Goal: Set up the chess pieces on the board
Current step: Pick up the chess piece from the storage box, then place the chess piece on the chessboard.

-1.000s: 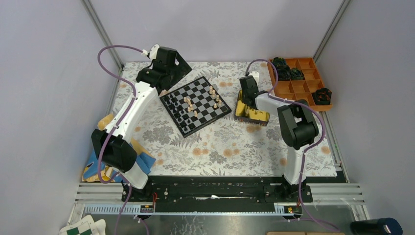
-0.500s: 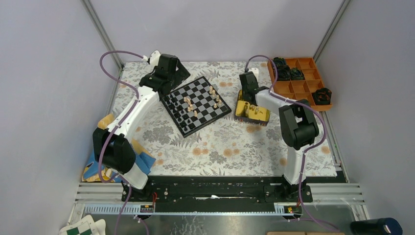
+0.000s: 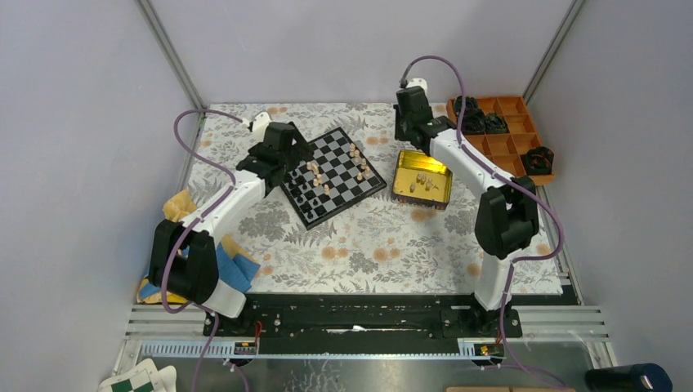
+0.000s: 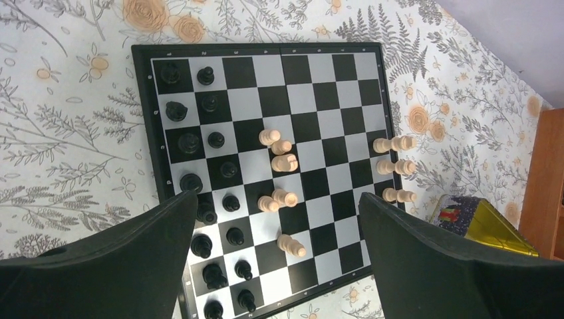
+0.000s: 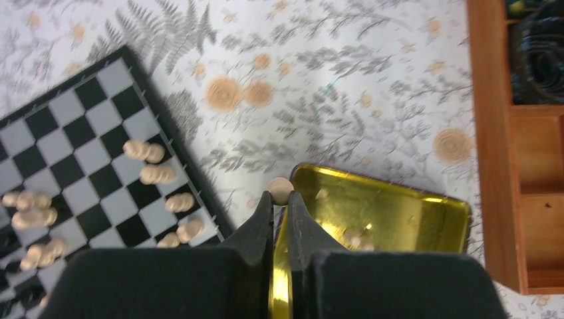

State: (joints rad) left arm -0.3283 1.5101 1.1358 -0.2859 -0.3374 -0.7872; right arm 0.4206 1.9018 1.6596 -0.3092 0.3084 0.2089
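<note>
My right fingers are pinched narrow on one tan piece, over the rim of the gold tin in the far right part of the counter. My left fingers stand wide above the board. It lies skewed near the counter's far edge, left of centre, with black pieces along one side and tan pieces mid-board and opposite.

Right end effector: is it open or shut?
Shut: the right end effector pinches a tan chess piece at its tips, over the gold tin edge.
</note>
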